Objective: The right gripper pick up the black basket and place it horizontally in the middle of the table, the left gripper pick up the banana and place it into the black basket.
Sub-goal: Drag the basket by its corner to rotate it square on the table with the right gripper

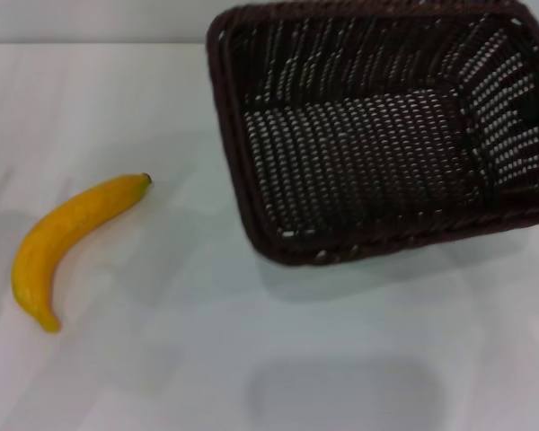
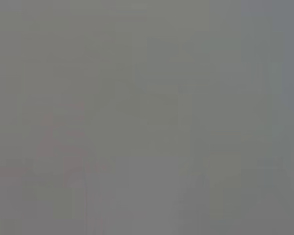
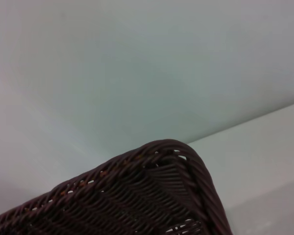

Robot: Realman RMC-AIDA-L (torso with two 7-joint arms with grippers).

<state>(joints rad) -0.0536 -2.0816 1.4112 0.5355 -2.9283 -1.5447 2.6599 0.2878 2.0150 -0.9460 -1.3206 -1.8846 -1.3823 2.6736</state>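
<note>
We see the basket [image 1: 377, 135] tilted, raised off the white worktop [image 1: 207, 359] at far right with its shadow beneath. The banana [image 1: 67, 238] lies well apart at left. A rounded basket corner [image 3: 171, 156] shows low in the right wrist view. Our right claw is closed on the basket at the head view's right edge; the left is out of view, so we cannot tell its state.

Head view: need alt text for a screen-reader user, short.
A black basket is held skewed above the far right of a white table, open side up and empty. A banana lies apart from it at the left, its dark stem tip pointing toward the basket. Only a bit of the right gripper is in view.
</note>
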